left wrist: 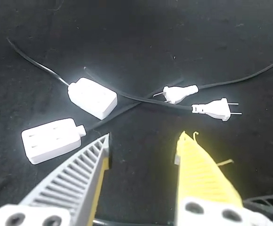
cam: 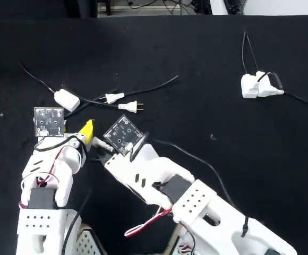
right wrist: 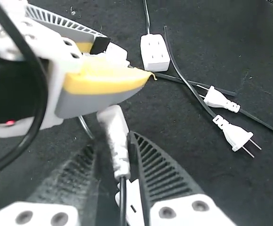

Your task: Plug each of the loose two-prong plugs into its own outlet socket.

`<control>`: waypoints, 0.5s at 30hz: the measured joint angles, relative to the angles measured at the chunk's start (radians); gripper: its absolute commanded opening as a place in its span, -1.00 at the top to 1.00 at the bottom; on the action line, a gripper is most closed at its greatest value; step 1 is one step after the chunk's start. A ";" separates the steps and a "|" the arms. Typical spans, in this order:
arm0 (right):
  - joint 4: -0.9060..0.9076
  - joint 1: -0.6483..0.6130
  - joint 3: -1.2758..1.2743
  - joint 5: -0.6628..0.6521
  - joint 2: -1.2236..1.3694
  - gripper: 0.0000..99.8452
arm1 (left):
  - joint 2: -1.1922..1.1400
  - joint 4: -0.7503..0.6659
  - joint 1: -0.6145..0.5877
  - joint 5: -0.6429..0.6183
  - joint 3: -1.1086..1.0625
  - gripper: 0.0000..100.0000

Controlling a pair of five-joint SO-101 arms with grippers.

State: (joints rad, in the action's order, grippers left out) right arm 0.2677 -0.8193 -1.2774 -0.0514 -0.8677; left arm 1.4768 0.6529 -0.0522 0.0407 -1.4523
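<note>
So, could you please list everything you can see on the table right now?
outlet sockets: three, white, left part of the table.
loose plugs: two, white on black cords, side by side to the right of two of the sockets.
held plug: one, white, between the right arm's fingers.
plugged socket: one, white, far right, with a white plug already in it.
table: one, covered in black.
left gripper: one, grey and yellow fingers, open, above the cloth near the sockets.
right gripper: one, dark fingers, shut on the held plug, beside the left gripper.
</note>
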 measured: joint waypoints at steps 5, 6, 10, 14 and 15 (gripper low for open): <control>0.000 0.000 0.000 0.000 0.000 0.98 | 0.000 -0.002 0.003 0.000 -0.003 0.53; 0.000 0.000 0.000 0.000 0.000 0.98 | 0.000 -0.002 0.003 0.000 -0.005 0.53; 0.000 0.000 0.000 0.000 0.000 0.98 | 0.000 -0.002 0.003 0.000 -0.006 0.53; 0.000 0.000 0.000 0.000 0.000 0.98 | 0.000 -0.002 0.005 0.000 -0.006 0.53; 0.000 0.000 0.000 0.000 0.000 0.98 | 0.000 -0.002 0.005 0.000 -0.006 0.53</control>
State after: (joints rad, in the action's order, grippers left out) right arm 0.2677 -0.8193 -1.2774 -0.0514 -0.8677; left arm 1.4768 0.6513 -0.0476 0.0407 -1.4584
